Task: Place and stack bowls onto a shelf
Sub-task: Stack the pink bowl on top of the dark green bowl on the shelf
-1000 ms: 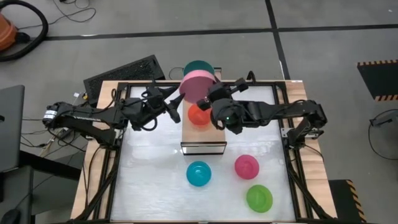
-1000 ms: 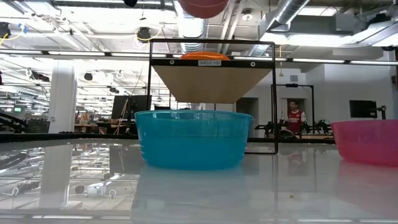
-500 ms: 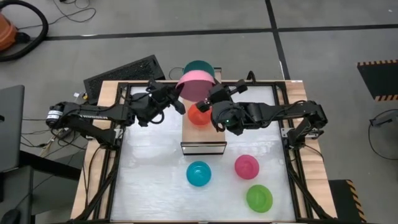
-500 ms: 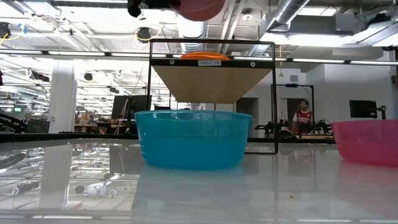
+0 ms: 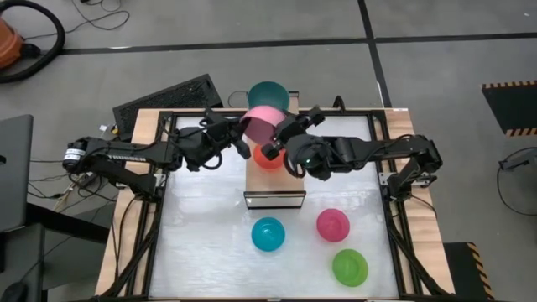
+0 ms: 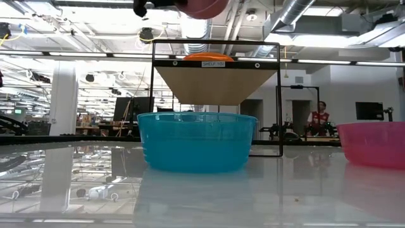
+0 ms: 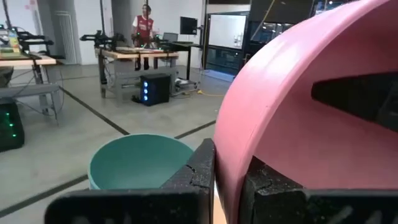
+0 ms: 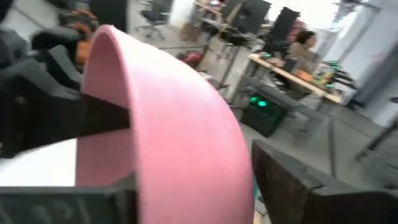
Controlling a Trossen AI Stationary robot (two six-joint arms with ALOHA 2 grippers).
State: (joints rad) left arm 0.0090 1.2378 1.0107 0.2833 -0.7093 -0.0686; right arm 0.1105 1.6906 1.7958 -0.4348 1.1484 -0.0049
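Observation:
A light pink bowl (image 5: 263,123) hangs on edge above the far part of the shelf (image 5: 274,191), between my two grippers. My left gripper (image 5: 244,139) is shut on its rim from the left. My right gripper (image 5: 279,134) stands open at the bowl's right side, with its fingers on either side of the wall (image 8: 186,180). A red bowl (image 5: 270,157) sits on the shelf top below, and a teal bowl (image 5: 268,91) sits by the shelf's far end. In the low view only the pink bowl's underside (image 6: 205,6) shows. My left gripper pinches the pink bowl's rim (image 7: 227,177) between its two fingers (image 7: 198,177), one on each face of the wall. The fingers come level from the table's left. The bowl stands tilted on edge, clear of the shelf. My right gripper: whether a finger still touches the wall, I cannot tell.
A cyan bowl (image 5: 268,234), a magenta bowl (image 5: 332,224) and a green bowl (image 5: 350,266) rest on the white table nearer the front. A black box (image 5: 168,96) lies beyond the table's far left corner. A person stands far off in the room (image 6: 318,120).
My left gripper has moved right toward the pink bowl and shut on its rim. My right gripper, shut on the bowl before, has turned a little and opened. The bowl has stayed above the shelf's far part, tipping slightly.

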